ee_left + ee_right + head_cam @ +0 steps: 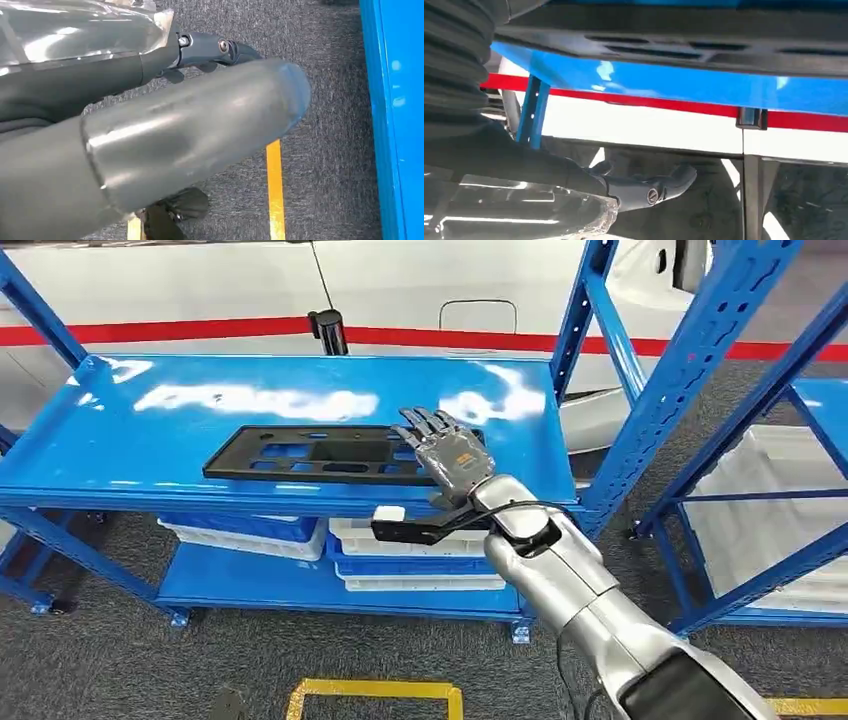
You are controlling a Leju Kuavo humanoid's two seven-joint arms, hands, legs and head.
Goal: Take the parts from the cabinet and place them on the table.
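Observation:
A long flat black part [320, 454] with several cutouts lies on the top shelf of the blue cabinet [150, 400]. My right hand [447, 455] hovers palm down over the part's right end with its fingers spread and nothing in them. The right wrist view shows the black part [674, 40] on the blue shelf [649, 82], with a gap between it and my fingers [659, 187]. My left hand [190, 135] hangs over the grey carpet beside the cabinet's blue edge [395, 125] and holds nothing.
White and blue bins [400, 540] are stacked on the lower shelf. A second blue rack with a white bin [780, 510] stands to the right. A white car body with a red barrier belt in front of it sits behind the cabinet. Yellow tape [375, 690] marks the floor.

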